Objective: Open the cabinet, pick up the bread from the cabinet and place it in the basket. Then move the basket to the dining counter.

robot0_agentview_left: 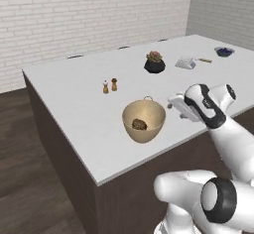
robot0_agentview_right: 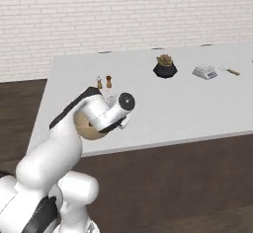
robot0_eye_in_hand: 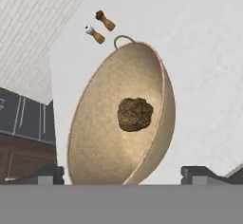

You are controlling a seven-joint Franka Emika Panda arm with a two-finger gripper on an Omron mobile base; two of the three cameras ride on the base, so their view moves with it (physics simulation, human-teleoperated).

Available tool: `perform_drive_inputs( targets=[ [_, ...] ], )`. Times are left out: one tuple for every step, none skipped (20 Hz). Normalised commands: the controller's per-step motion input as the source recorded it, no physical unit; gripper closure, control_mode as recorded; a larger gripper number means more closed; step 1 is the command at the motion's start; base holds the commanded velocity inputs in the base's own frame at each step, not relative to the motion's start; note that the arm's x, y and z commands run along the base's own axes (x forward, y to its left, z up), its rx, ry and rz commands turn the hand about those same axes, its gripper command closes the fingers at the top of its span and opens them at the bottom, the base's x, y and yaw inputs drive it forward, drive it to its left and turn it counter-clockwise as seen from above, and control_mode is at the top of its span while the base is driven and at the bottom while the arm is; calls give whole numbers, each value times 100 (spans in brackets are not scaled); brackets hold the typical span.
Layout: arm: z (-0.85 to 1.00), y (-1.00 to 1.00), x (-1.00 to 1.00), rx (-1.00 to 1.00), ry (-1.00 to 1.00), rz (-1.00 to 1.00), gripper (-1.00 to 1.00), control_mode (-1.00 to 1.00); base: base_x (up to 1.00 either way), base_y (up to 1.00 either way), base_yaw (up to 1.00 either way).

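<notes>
Resting on the pale grey-white top of the large rectangular dining counter [robot0_agentview_left: 74, 104], near its front edge, the tan, smooth, bowl-shaped basket [robot0_agentview_left: 144, 121] is seen upright, its small loop at the rim turned to 12 o'clock in the left base view. The small lumpy dark-brown bread roll [robot0_agentview_left: 139, 124] is held inside it, at the bottom of the bowl. The two-finger gripper [robot0_eye_in_hand: 123, 174] is placed just beside the basket at its 3 o'clock in the left base view; in the hand view its two dark fingertips [robot0_eye_in_hand: 47, 173] are spread wide apart on either side of the basket's near wall — nothing is clasped between them.

Farther back, at about 11 o'clock from the basket, two small wooden shakers [robot0_agentview_left: 109, 85] are set side by side. Beyond them, toward 1 o'clock, a black pot with a green-and-red plant [robot0_agentview_left: 155, 62] is found, then a small grey-white scale [robot0_agentview_left: 186, 62] — and, farthest, a dark blue bowl [robot0_agentview_left: 224, 51].
</notes>
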Motion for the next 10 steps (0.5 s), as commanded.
perform_drive_inputs(
  targets=[
    [94,0,-100,0,-36,10,-100,-100,0,0,0],
    [92,0,-100,0,-31,9,-100,-100,0,0,0],
    [100,0,-100,0,-26,9,-100,-100,0,0,0],
    [100,0,-100,0,-17,9,-100,-100,0,0,0],
    [100,0,-100,0,-14,9,-100,-100,0,0,0],
    [100,0,-100,0,-11,9,-100,-100,0,0,0],
    [100,0,-100,0,-10,10,-100,-100,0,0,0],
    [100,0,-100,0,-7,11,-100,-100,0,0,0],
    [100,0,-100,0,-7,12,-100,-100,0,0,0],
    [100,0,-100,0,-7,12,-100,-100,0,0,0]
  ],
)
